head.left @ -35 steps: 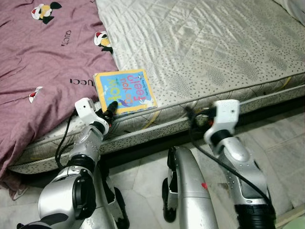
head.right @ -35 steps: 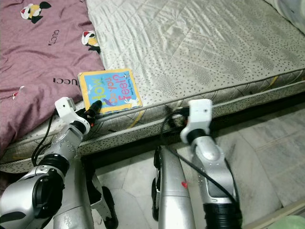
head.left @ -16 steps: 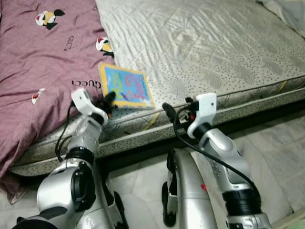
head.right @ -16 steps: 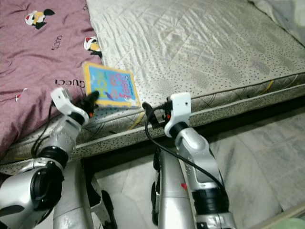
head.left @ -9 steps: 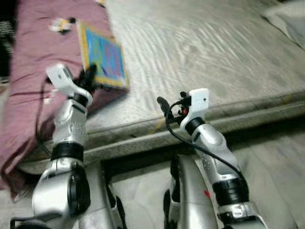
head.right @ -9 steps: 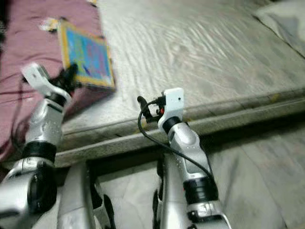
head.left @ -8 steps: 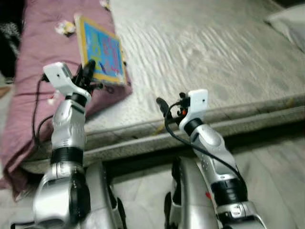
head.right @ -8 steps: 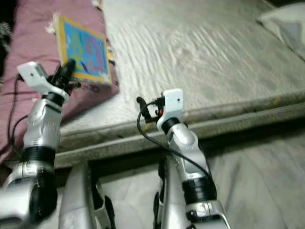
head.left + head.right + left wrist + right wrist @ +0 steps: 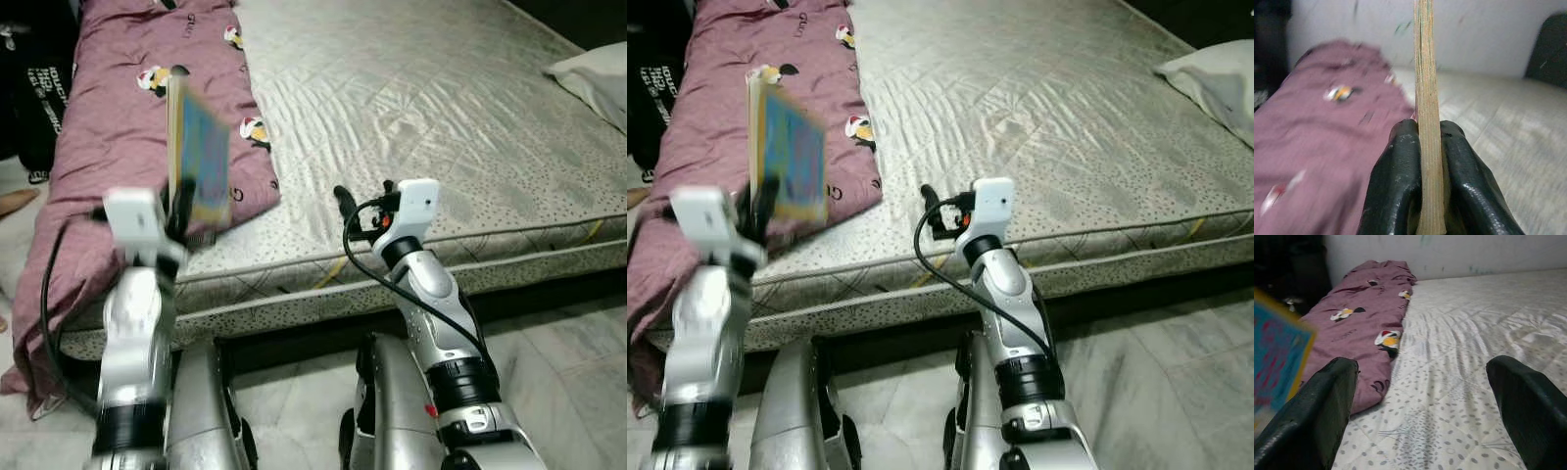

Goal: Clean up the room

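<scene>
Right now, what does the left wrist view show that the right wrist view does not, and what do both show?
Left wrist view alone: the book seen edge-on, upright, pinched between the left tool's black fingers, with a dark shape at the far side of the bed.

Right wrist view alone: the right tool open and holding nothing above the mattress, and the book's blue cover with its yellow border.

Both: the maroon blanket with cartoon prints, the pale mattress beside it, and the light wall behind.

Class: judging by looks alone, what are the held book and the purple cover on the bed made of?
Book: likely thick board pages, a layered tan edge showing between the left claw fingers.
Purple cover: soft printed fabric, matte, creased and draping over the mattress edge.
</scene>
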Motion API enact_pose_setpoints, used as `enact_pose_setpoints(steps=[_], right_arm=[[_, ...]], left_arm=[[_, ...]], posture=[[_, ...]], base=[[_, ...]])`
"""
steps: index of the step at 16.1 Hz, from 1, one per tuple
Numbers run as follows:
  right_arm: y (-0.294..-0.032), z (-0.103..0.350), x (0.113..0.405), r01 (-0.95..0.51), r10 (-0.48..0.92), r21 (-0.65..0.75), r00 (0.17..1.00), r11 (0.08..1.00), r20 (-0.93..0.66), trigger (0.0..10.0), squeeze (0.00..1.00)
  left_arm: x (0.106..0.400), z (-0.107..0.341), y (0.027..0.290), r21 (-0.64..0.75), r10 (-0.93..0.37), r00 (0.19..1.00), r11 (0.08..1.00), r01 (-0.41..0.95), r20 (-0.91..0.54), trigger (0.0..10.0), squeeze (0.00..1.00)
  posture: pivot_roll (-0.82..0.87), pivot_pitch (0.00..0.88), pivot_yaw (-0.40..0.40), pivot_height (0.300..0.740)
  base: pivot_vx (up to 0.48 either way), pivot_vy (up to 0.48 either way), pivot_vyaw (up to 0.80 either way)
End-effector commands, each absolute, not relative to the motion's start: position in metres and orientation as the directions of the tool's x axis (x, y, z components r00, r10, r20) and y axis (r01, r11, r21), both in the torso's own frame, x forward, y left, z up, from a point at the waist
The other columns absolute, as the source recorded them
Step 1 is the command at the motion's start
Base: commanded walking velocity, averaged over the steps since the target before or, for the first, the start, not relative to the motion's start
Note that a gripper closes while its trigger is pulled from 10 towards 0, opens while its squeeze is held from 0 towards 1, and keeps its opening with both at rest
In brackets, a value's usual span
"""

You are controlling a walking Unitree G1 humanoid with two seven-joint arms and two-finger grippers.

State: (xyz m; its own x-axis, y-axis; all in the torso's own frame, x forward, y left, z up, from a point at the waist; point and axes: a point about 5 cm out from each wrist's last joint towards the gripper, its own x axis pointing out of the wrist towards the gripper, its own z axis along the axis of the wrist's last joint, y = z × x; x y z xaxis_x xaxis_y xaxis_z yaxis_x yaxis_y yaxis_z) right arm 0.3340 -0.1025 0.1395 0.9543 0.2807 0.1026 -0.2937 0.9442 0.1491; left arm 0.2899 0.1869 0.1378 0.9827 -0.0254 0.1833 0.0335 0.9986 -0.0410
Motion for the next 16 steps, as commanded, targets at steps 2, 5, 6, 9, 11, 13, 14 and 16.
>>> enact_pose_setpoints(steps=[2,5,6,9,11,13,14,16], right_arm=[[-0.110,0.144,0.341,-0.260,0.242,0.167,0.963,0.951,0.117,10.0,0.00],[-0.108,0.149,0.346,-0.261,0.241,0.166,0.961,0.951,0.133,10.0,0.00],[-0.108,0.150,0.347,-0.262,0.240,0.165,0.961,0.951,0.137,10.0,0.00],[-0.108,0.149,0.346,-0.262,0.240,0.166,0.960,0.951,0.141,10.0,0.00],[-0.107,0.148,0.345,-0.264,0.242,0.166,0.960,0.950,0.140,10.0,0.00],[-0.105,0.147,0.345,-0.267,0.245,0.166,0.959,0.949,0.141,10.0,0.00],[-0.105,0.147,0.345,-0.267,0.245,0.167,0.959,0.949,0.142,10.0,0.00],[-0.105,0.148,0.345,-0.261,0.238,0.167,0.961,0.951,0.144,10.0,0.00]], left_arm=[[0.286,0.160,0.183,0.008,-0.008,0.965,1.000,0.006,0.261,10.0,0.00],[0.291,0.163,0.184,0.029,0.014,0.964,0.999,-0.022,0.264,10.0,0.00],[0.292,0.165,0.183,0.032,0.010,0.963,0.999,-0.020,0.269,10.0,0.00],[0.294,0.170,0.179,0.026,0.003,0.960,1.000,-0.011,0.279,10.0,0.00],[0.294,0.168,0.176,0.029,0.000,0.963,1.000,-0.009,0.270,10.0,0.00],[0.296,0.163,0.173,0.062,-0.017,0.972,0.998,0.002,0.234,10.0,0.00],[0.296,0.162,0.171,0.073,-0.016,0.974,0.997,0.000,0.228,10.0,0.00],[0.294,0.156,0.172,0.049,0.002,0.981,0.999,-0.011,0.196,10.0,0.00]], posture=[[0.05,0.000,-0.031,0.548],[0.04,0.000,-0.032,0.585],[0.04,0.000,-0.032,0.594],[0.04,0.000,-0.030,0.626],[0.04,0.000,-0.030,0.649],[0.03,0.000,-0.029,0.677],[0.03,0.000,-0.029,0.686],[0.04,0.000,-0.027,0.714]], base=[[0.000,0.000,0.00],[0.000,0.000,0.00],[0.000,0.000,0.00],[0.000,0.000,0.00],[0.000,0.000,0.00],[0.000,0.000,0.00],[0.000,0.000,0.00],[0.000,0.000,0.00]])
